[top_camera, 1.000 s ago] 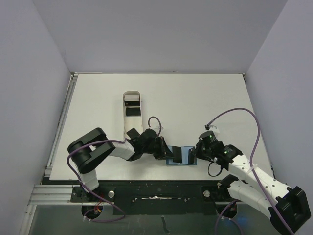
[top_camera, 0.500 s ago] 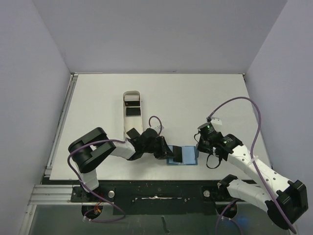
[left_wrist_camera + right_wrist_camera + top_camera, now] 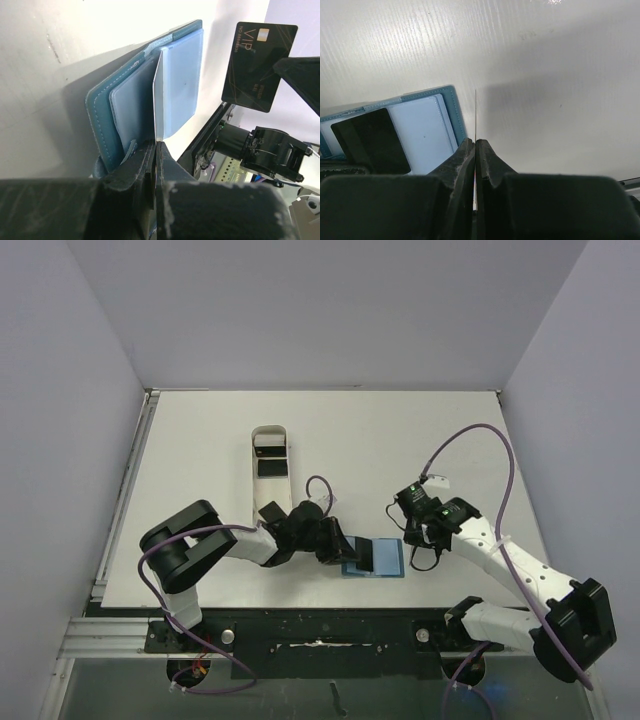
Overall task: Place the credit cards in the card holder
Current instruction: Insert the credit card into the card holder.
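Firstly, at upper left of the top view, a white tray (image 3: 270, 430) holds black cards (image 3: 270, 467). Low in the middle, the left claw (image 3: 155, 147) is pinched tight on a black card in the wallet (image 3: 388, 558), standing it up. The wallet lies open on the table (image 3: 400, 440) by the front edge. Right of it, the right claw (image 3: 475, 145) is clamped on a black card (image 3: 257, 65), held upright and apart from the wallet.

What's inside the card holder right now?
The open card holder shows pale plastic sleeves and a black card pinched upright by the left gripper. No other card shows inside them; whatever lies behind the upright card is hidden.
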